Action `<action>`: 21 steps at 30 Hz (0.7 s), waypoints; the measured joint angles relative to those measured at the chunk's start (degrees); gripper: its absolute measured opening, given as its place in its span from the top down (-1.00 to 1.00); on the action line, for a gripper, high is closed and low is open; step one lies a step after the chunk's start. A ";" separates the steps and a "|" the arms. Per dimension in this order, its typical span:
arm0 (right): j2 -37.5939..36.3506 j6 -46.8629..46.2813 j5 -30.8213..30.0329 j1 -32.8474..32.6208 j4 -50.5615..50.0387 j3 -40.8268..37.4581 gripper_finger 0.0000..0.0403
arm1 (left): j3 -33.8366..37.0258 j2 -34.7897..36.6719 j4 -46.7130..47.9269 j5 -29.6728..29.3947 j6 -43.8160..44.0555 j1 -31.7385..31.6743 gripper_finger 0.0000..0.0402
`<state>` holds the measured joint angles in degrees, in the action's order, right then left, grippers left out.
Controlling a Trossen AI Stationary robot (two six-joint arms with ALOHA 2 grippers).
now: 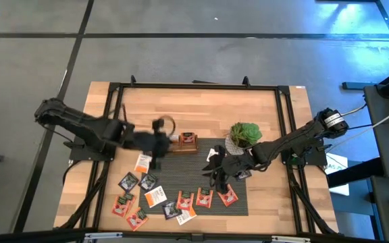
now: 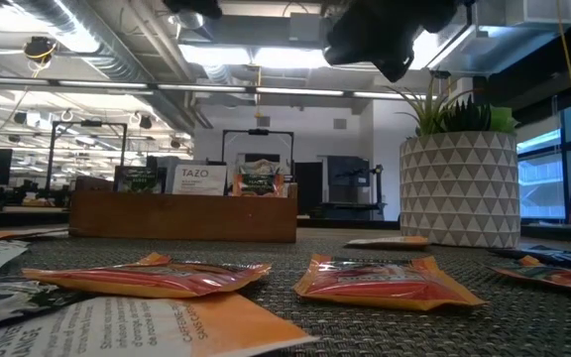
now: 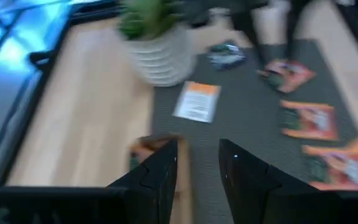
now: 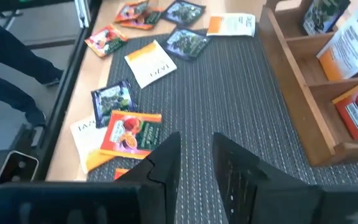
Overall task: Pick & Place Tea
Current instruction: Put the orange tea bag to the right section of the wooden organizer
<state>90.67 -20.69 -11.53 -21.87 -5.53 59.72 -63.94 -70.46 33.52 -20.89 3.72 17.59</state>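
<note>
Several flat tea sachets (image 1: 181,199), orange-red, dark and white-orange, lie scattered on the dark mat and on the wood near the table's near edge. A few more stand in the wooden tray (image 1: 188,141), also seen in the right wrist view (image 4: 328,74). My left gripper (image 1: 168,145) hovers over the left part of the tray, open and empty (image 3: 198,168). My right gripper (image 1: 215,173) hangs over the mat, right of the tray and above the sachet row. It is open (image 4: 196,155), with bare mat between its fingers. An orange sachet (image 4: 129,134) lies beside it.
A potted green plant (image 1: 244,136) in a white patterned pot (image 2: 459,183) stands on the mat's far right corner, close behind my right arm. A white-orange sachet (image 3: 196,101) lies near it. A black frame (image 1: 194,86) rims the wooden table. Bare wood lies along the far side.
</note>
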 joint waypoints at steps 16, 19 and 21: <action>0.02 -1.23 0.03 -0.46 1.70 0.02 0.53 | 0.00 -21.66 -24.06 -7.50 -0.49 18.75 0.43; 0.02 -1.46 0.18 -0.57 2.42 0.02 0.53 | 0.02 -23.88 -24.79 -7.54 -0.31 19.25 0.43; 0.02 -1.32 0.20 -0.57 3.58 0.02 0.53 | 0.02 -25.04 -25.97 -7.73 0.97 19.52 0.42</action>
<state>90.70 -22.01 -11.33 -22.44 -1.95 59.75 -63.92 -95.51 7.55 -28.62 4.69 37.10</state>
